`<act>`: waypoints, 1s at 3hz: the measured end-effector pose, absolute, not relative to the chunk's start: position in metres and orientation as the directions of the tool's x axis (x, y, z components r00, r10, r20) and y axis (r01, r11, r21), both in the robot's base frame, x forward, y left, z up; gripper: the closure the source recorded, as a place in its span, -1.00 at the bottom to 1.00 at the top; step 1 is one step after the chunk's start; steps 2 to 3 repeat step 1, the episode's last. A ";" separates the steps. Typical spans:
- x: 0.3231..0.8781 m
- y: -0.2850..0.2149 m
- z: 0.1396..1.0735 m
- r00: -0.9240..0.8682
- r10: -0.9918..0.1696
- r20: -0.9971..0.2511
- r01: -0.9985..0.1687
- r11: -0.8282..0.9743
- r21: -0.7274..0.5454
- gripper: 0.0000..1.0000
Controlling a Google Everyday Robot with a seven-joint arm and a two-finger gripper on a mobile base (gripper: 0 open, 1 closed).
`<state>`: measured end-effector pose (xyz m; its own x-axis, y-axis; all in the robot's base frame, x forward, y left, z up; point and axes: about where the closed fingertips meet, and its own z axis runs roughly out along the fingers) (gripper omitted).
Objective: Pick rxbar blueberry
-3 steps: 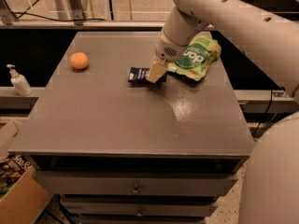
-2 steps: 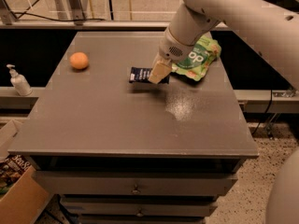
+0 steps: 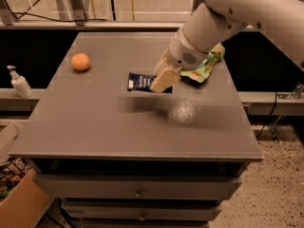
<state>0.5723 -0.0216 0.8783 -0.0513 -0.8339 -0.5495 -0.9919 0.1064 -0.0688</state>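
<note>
The rxbar blueberry (image 3: 139, 82), a small flat dark navy bar with white text, is over the middle of the grey table (image 3: 95, 127). My gripper (image 3: 164, 80) comes down from the upper right and is shut on the bar's right end. A pale finger (image 3: 161, 81) covers that end. The bar is held up, clear of the tabletop.
A round orange fruit (image 3: 80, 61) lies on the table at the left. A green snack pouch (image 3: 206, 66) lies behind my arm at the back right. A soap dispenser (image 3: 19, 82) stands on a ledge to the left. A cardboard box (image 3: 19, 198) sits on the floor at the lower left.
My arm has lifted a little over the table and fills less of the view. The gripper stays at the bar's right end, and the bar has risen.
</note>
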 end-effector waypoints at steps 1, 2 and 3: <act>0.569 -0.020 0.879 -0.050 -0.828 -0.558 -0.993 0.102 -0.063 1.00; 0.569 -0.020 0.879 -0.050 -0.828 -0.558 -0.993 0.102 -0.063 1.00; 0.569 -0.020 0.879 -0.050 -0.828 -0.558 -0.993 0.102 -0.063 1.00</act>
